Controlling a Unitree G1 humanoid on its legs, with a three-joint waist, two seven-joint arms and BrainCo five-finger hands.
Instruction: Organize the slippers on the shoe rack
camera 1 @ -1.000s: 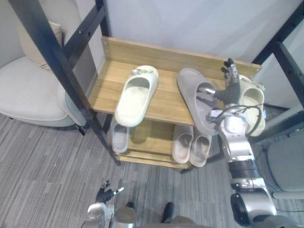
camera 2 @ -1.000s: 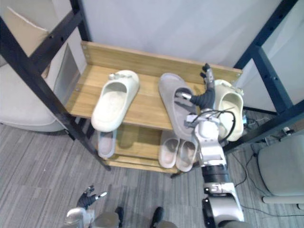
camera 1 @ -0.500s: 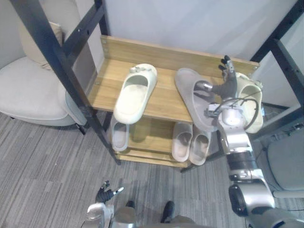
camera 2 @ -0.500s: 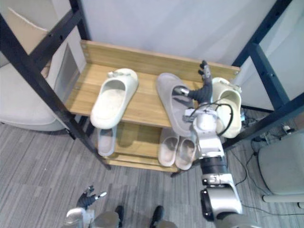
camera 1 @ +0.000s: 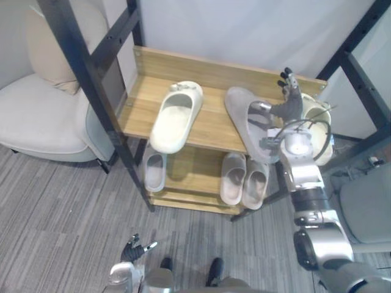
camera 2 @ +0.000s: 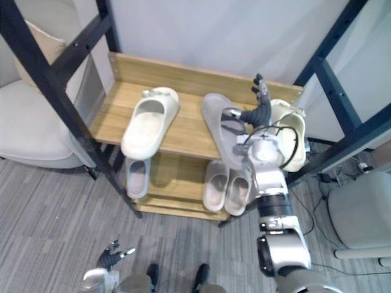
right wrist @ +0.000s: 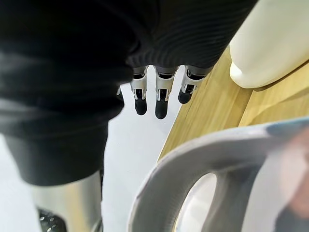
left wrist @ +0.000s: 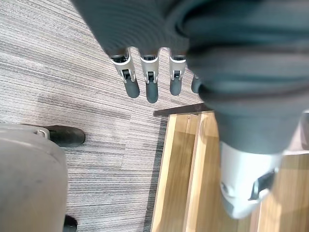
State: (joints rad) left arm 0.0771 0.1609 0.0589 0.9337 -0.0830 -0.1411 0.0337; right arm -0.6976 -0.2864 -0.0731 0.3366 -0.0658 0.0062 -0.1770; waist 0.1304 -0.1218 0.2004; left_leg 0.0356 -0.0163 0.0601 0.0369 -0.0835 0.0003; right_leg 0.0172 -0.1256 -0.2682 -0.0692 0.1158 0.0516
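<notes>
Home-like rm: shoe rack (camera 1: 214,125), armchair (camera 1: 36,116), carpet (camera 1: 55,213).

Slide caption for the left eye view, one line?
Right hand, fingers straight, reaches between the grey slipper and a cream slipper atop the shoe rack.

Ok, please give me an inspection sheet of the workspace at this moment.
surface: wooden shoe rack, two shelves.
job's things: top shelf holds left cream slipper, grey slipper overhanging the front edge, right cream slipper; lower shelf, three pale slippers.
clutter: nothing seen.
hands: right hand at the grey slipper's strap, fingers straight; left hand low, open, idle.
cables: black ones on the floor right of the rack, and looped at the right wrist.
surroundings: armchair, black frame, carpet.
</notes>
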